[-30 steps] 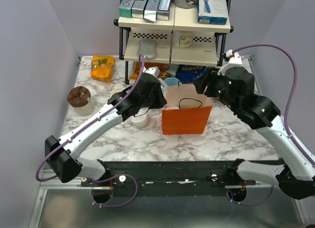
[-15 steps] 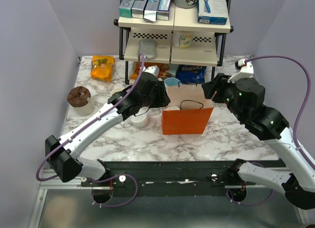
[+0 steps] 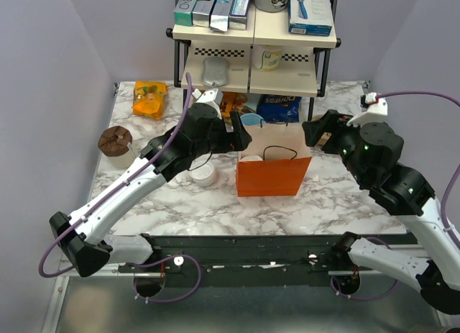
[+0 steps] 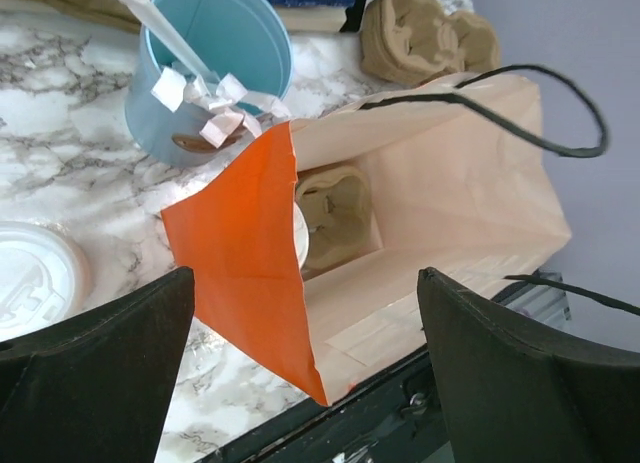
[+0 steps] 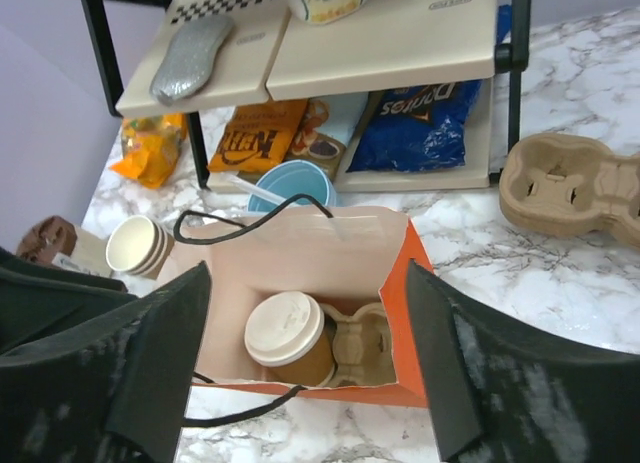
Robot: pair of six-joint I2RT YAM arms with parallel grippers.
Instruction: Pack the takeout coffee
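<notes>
Tabletop (image 3: pixel 144 203): white marble pattern with grey veins, enclosed by plain lavender walls on the left, back and right. At the far left lie an orange snack packet (image 3: pixel 149 99) and, nearer, a brown-topped container (image 3: pixel 115 142). A loose white lid (image 3: pixel 203 176) lies flat on the marble, left of the orange paper bag (image 3: pixel 273 176). A three-tier shelf rack (image 3: pixel 255 74) stands at the back centre, with boxes on the upper tier. A light-blue cup (image 4: pixel 205 73) holding white packets stands just behind the bag's left corner. A moulded cardboard carrier (image 5: pixel 570 188) lies on the marble, well to the bag's right in the right wrist view.

The bag stands upright with its mouth open. The takeout coffee (image 5: pixel 288 335) stands upright inside it, on the left side (white lid on), touching a second cardboard carrier (image 5: pixel 360 348) that sits beside it in the bag.

The left arm extends diagonally from its base to the bag's upper left corner. The left gripper (image 4: pixel 305 278) hangs above the bag mouth with its jaws spread wide, holding nothing.

The right arm reaches in from the right, its wrist angled toward the bag's upper right corner. The right gripper (image 5: pixel 308 273) also stands with its jaws wide apart and empty.
</notes>
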